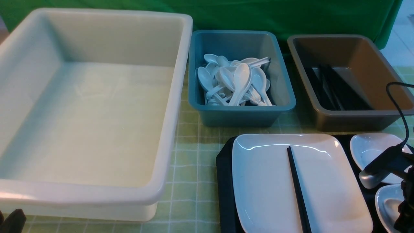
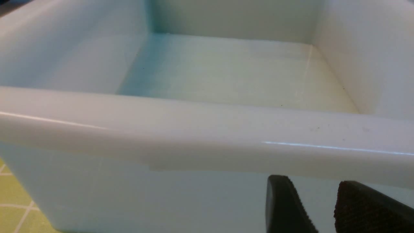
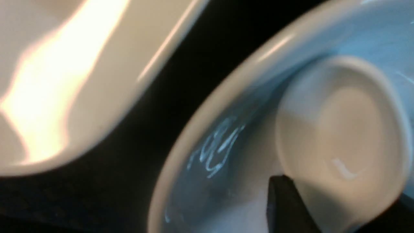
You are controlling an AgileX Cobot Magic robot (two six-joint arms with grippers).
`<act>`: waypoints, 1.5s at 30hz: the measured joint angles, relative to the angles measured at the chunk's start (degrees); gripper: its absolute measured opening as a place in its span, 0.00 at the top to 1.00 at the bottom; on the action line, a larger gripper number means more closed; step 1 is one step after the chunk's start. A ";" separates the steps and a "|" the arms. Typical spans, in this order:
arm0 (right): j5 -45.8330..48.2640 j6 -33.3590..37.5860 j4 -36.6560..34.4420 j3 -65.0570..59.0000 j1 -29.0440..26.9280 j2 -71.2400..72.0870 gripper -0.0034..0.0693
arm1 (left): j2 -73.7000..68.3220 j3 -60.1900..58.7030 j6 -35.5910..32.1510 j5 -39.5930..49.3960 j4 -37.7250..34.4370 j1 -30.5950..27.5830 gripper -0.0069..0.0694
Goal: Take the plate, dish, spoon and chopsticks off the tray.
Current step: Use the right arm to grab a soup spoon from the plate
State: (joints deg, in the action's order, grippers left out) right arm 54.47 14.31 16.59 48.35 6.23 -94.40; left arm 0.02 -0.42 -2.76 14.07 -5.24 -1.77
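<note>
The dark tray (image 1: 224,181) sits at the front right and carries the big white plate (image 1: 268,181). Black chopsticks (image 1: 297,191) lie across the plate. Two small white dishes stand on the tray's right side, one farther (image 1: 368,149) and one nearer (image 1: 386,204). My right gripper (image 1: 378,168) is over them, closing on the white spoon (image 1: 370,178). The right wrist view shows the spoon's bowl (image 3: 343,129) between the jaws of the right gripper (image 3: 339,194), just above a dish (image 3: 210,155), with the plate (image 3: 64,81) beside it. My left gripper (image 2: 312,184) is open and empty, low beside the white tub (image 2: 194,129).
A large empty white tub (image 1: 168,145) fills the left half. Behind the tray stand a blue bin (image 1: 239,118) holding several white spoons and a brown bin (image 1: 349,121) holding black chopsticks. A black cable loops above the right arm. A green checked cloth covers the table.
</note>
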 joint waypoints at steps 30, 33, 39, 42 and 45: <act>-2.81 0.05 -2.43 -4.05 0.00 9.24 0.45 | 0.00 0.00 0.00 0.00 0.00 0.00 0.62; -4.53 0.05 -1.14 -4.66 0.00 7.24 0.45 | 0.00 0.00 0.00 -0.02 0.00 0.00 0.62; -4.96 0.05 0.15 -4.66 0.00 1.91 0.48 | 0.00 0.00 0.00 -0.02 0.00 0.00 0.62; -3.97 0.05 1.12 -4.15 0.00 0.61 0.48 | 0.00 0.00 0.00 -0.02 0.00 0.00 0.62; -3.12 0.05 1.71 -3.89 0.00 -0.18 0.48 | 0.00 0.00 0.00 -0.02 0.00 0.00 0.62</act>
State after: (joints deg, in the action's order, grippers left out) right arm 51.35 14.36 18.30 44.46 6.23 -94.58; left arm 0.02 -0.42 -2.76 14.06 -5.24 -1.77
